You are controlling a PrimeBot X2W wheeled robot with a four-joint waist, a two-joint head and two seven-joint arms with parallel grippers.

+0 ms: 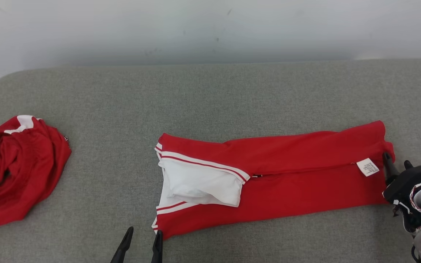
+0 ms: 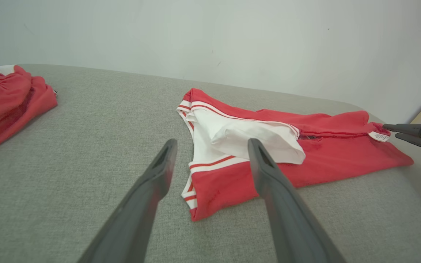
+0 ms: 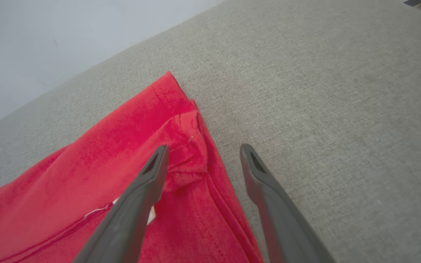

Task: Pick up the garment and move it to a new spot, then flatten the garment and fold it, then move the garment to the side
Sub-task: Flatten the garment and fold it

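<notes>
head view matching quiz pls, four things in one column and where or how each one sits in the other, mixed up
Things:
1. folded red garment
2. crumpled red garment
3. white label
4. left hand

Place or state:
a. bunched in a heap at the far left
b. open, at the bottom edge just below the white striped end
c. laid out long across the middle
d. lying at the long garment's right end

Pairs: 1-c, 2-a, 3-d, 4-b
</notes>
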